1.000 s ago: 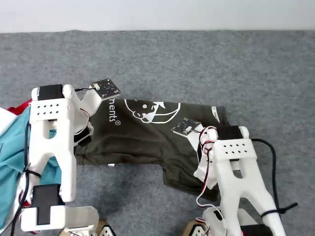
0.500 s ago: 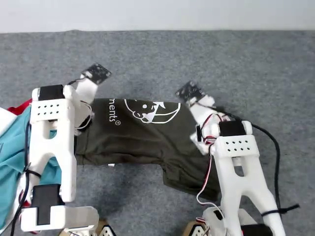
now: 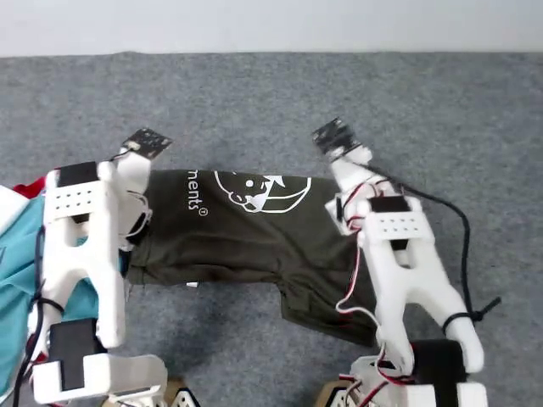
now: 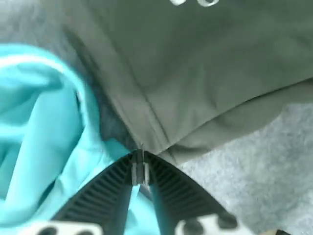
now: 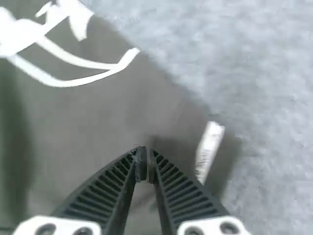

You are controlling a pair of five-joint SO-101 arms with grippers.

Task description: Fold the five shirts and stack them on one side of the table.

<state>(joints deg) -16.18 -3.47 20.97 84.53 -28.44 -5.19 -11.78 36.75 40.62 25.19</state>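
Grey table [image 3: 254, 102] carries the olive shirt [image 3: 246, 237], spread between the arms with its long axis running left to right. A teal shirt [image 3: 17, 254] lies bunched at the left edge, touching it. The left gripper [image 4: 140, 169] is shut and empty above the olive shirt's near left corner. The right gripper [image 5: 144, 164], jaws together, hovers empty over the cloth near the far right corner. A white graphic [image 3: 259, 191] with lettering faces up, and a small tag [image 5: 209, 147] sits just beside the right gripper.
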